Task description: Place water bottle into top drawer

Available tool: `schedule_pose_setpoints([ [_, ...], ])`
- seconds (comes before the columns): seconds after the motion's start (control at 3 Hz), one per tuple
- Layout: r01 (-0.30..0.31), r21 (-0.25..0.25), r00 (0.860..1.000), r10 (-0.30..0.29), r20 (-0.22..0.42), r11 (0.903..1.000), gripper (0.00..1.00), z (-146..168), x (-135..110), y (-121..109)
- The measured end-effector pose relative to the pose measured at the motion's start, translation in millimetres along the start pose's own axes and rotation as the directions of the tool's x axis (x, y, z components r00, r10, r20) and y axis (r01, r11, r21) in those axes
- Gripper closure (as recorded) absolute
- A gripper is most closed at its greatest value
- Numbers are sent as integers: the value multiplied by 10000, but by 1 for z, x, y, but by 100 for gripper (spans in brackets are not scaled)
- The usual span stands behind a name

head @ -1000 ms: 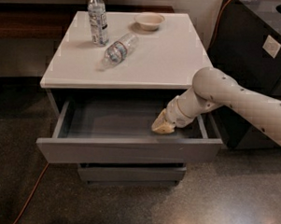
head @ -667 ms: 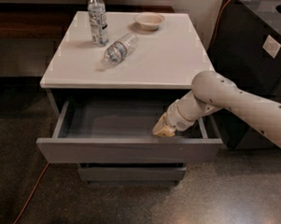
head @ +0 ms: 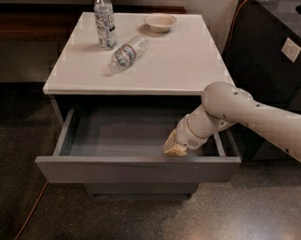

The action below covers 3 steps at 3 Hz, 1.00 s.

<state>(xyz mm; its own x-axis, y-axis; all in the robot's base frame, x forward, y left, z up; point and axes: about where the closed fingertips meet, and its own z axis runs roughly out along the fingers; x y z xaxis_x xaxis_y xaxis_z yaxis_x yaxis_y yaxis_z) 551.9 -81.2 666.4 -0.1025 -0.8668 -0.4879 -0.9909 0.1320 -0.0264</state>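
Water bottle (head: 126,53); end effector (head: 174,149) in drawer (head: 138,169)

You are working in what looks like an office or lab-type room, though nothing settles which. The floor (head: 236,221) is hard, dark and speckled, the sort laid in workplaces. An orange cable (head: 28,217) trails loose across it at the lower left. The furniture is plain: a grey drawer cabinet with a flat white top (head: 193,64), and to its right a dark counter unit (head: 262,72) bearing a small white plate (head: 290,49). On the white top sit a pale bowl (head: 160,22), an upright bottle (head: 105,21) and a water bottle (head: 127,52) on its side. Your gripper (head: 174,149) hangs inside the open top drawer (head: 138,171), near its front right.
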Motion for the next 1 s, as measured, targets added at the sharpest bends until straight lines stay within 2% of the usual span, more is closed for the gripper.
schedule_pose_setpoints([
  [1.0, -349, -378, 9994, 346, -88, 9987, 100, -9, 3, 54],
])
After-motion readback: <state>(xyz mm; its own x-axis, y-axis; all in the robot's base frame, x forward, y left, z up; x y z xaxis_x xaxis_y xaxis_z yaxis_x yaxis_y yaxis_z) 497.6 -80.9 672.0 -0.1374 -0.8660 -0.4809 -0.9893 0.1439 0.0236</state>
